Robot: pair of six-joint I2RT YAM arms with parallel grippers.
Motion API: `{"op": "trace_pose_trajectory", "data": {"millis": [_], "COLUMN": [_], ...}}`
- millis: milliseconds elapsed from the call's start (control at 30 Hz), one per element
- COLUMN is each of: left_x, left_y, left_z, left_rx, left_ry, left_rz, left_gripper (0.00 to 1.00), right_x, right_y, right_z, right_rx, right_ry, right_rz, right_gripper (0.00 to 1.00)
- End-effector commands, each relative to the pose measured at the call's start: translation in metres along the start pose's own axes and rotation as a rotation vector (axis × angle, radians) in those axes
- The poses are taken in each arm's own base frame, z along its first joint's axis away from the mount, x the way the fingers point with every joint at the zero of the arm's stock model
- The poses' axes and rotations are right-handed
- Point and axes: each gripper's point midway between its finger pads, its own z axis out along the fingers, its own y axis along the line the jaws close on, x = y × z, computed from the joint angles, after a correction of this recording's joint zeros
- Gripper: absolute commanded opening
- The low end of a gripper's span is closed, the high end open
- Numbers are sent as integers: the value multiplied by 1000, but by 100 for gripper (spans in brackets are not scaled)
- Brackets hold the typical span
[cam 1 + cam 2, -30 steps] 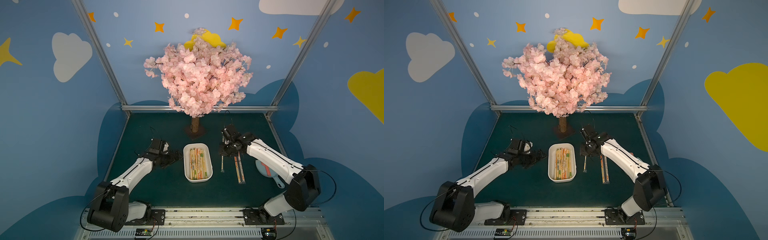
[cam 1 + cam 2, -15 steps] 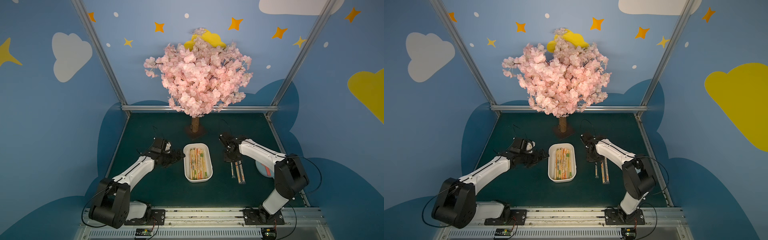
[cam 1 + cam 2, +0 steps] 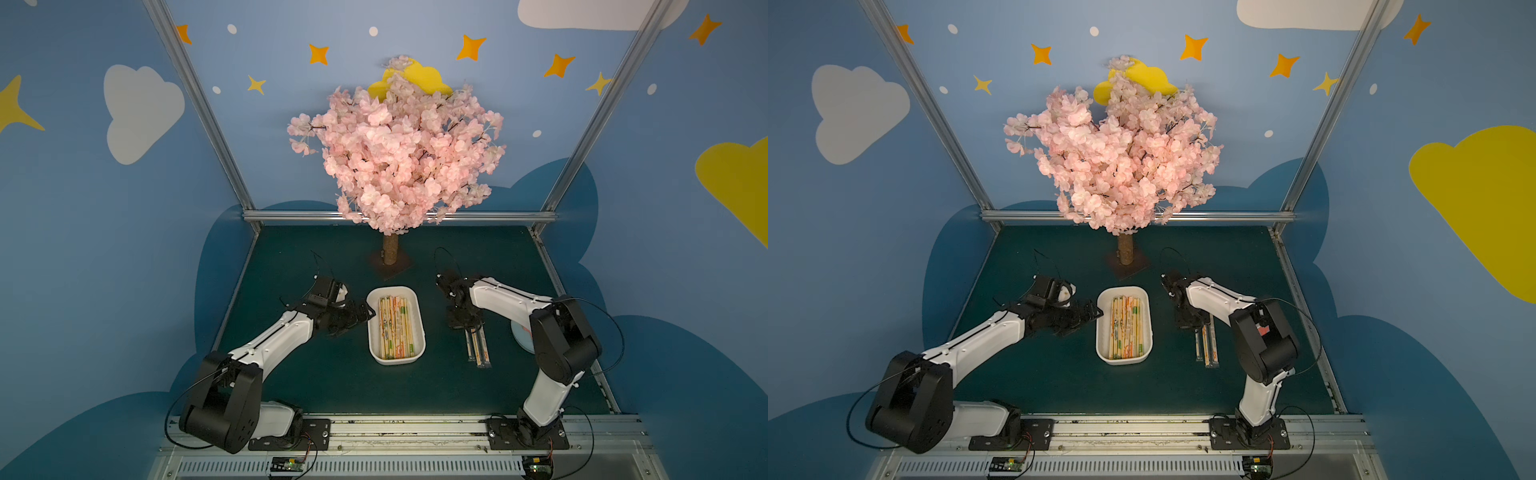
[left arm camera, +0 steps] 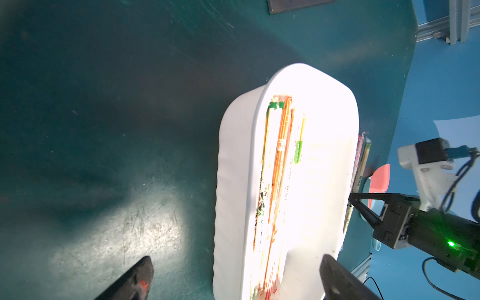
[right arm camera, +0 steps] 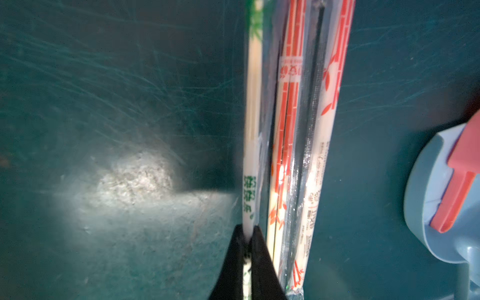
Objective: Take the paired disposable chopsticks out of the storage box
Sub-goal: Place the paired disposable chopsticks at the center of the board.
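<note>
In both top views we see the storage box (image 3: 395,360) (image 3: 1123,360) on the mat (image 3: 332,386), holding paired disposable chopsticks (image 3: 395,326); the left gripper (image 3: 368,313) sits at its left rim, the right gripper (image 3: 465,327) to its right. Left wrist: our left jaws gape, empty. Right wrist: the right jaws pinch the end of a green-printed pair (image 5: 253,117), just beside orange-printed pairs (image 5: 291,104) outside the box.

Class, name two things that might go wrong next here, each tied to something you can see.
1. The right gripper is shut on the green-printed pair, close beside two orange-printed pairs on the mat; pulling away might knock them askew.
2. The open left gripper hovers at the storage box rim; reaching in might nudge the box or catch several packed pairs.
</note>
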Motion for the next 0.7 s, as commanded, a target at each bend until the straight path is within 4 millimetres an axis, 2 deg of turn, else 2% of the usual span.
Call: {"op": "trace_pose_trajectory", "data": {"millis": [0,200,367,667], "left_x": [-5,-4,-3,-5], "left_y": [-4,-4,-6,-5], "left_z": [-1,0,0,2], "left_rx": [-4,-6,-3,-10], "left_ry": [-15,-15,-13,-16], "left_rz": [3,3,11,20], "left_gripper": [100,100,100,100], "right_x": [5,8,10,9], "right_y": [0,-2,-2,-3], "right_z": [6,6,3,-25], "right_rx": [-7,-11,-29,-90], "right_ry": [31,36,36,-10], "right_rz": [9,24,34,68], "right_gripper": [9,20,25,27]}}
